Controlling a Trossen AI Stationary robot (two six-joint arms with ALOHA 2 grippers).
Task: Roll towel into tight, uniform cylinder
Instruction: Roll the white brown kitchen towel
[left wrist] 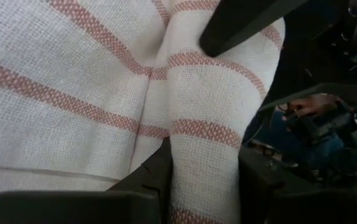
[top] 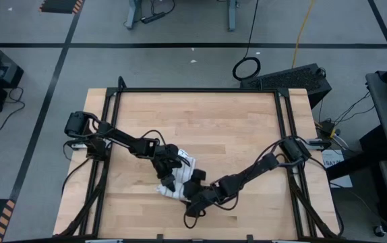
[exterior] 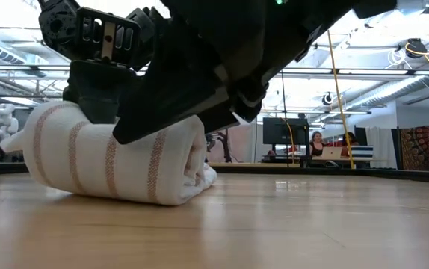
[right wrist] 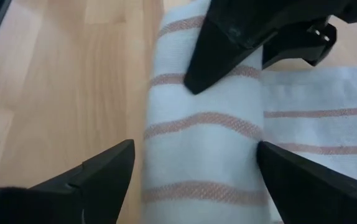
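Already rolled for most of its length, the towel [exterior: 117, 161] lies on the wooden counter [top: 214, 128] near its front middle, with a flat part left beside the roll. Over the roll, the right hand [right wrist: 191, 177] spreads its fingers to either side of it. The left hand [left wrist: 203, 180] pinches a fold of the towel.

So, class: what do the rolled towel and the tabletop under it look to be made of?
Towel: looks like woven cotton cloth, matte white with reddish stripes; the grid weave shows in the left wrist view. Tabletop: looks like light wood with a smooth, faintly glossy finish; grain lines show.
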